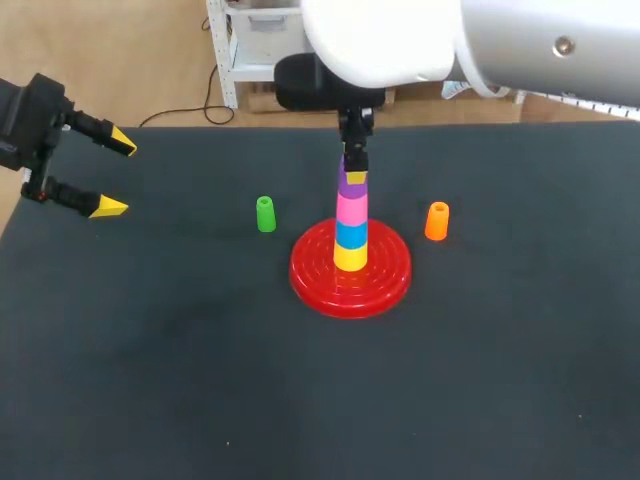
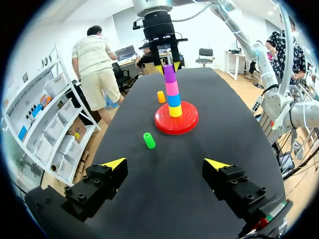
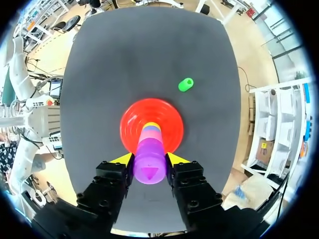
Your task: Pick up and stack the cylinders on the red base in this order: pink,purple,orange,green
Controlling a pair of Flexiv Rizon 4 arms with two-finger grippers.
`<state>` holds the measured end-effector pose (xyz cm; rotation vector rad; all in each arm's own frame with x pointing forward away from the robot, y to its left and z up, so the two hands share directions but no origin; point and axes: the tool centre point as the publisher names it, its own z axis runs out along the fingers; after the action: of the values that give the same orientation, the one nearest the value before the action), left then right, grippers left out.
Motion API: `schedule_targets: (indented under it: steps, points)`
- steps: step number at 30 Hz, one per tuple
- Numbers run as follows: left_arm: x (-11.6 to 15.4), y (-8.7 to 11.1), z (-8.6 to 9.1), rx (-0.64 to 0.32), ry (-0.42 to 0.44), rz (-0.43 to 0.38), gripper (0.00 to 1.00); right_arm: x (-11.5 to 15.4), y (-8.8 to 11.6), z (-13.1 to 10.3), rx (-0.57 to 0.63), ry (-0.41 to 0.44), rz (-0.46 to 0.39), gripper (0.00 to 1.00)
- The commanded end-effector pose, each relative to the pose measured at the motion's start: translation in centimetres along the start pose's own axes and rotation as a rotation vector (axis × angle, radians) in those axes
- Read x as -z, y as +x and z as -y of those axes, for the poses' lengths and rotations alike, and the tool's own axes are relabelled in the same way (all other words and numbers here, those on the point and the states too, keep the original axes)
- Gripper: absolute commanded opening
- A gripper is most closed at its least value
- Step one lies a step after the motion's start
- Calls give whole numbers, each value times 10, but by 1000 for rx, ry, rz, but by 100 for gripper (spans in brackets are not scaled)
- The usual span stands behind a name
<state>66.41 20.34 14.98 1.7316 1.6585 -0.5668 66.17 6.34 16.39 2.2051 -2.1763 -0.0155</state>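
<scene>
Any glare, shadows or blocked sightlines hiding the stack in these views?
Head view: the right arm covers the picture's top and part of the purple cylinder; faint sheen on the red base. Left wrist view: evenly lit, stack unobstructed. Right wrist view: the purple cylinder, held in the right tool, hides most of the stack beneath.

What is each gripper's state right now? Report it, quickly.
Left gripper: open, holding nothing.
Right gripper: shut on the purple cylinder.

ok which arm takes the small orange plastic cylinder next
Right. The right gripper, closed on the purple cylinder, is near the orange cylinder; the open left gripper is far off, beyond the green cylinder.
</scene>
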Motion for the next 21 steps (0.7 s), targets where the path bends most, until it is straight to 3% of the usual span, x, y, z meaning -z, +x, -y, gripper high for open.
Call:
schedule_targets:
  steps: [1,2,3,4,5,14,21]
  points:
    - [-1,1,-1,-1,1,0,100,-7,1,-2,-4,4,5,0]
    - [-1,1,-1,-1,1,0,100,-6,1,-2,-6,22,6,0]
    - [-1,1,-1,-1,1,0,100,-4,1,-2,-11,45,12,11]
    - [-1,1,-1,-1,1,0,100,-2,0,-2,-15,51,28,73]
    - [-1,1,-1,-1,1,0,100,0,-1,-2,-20,50,42,100]
    - [-1,1,-1,-1,1,0,100,27,4,-11,-50,69,149,100]
    - [-1,1,-1,-1,1,0,100,46,26,-7,-93,113,176,100]
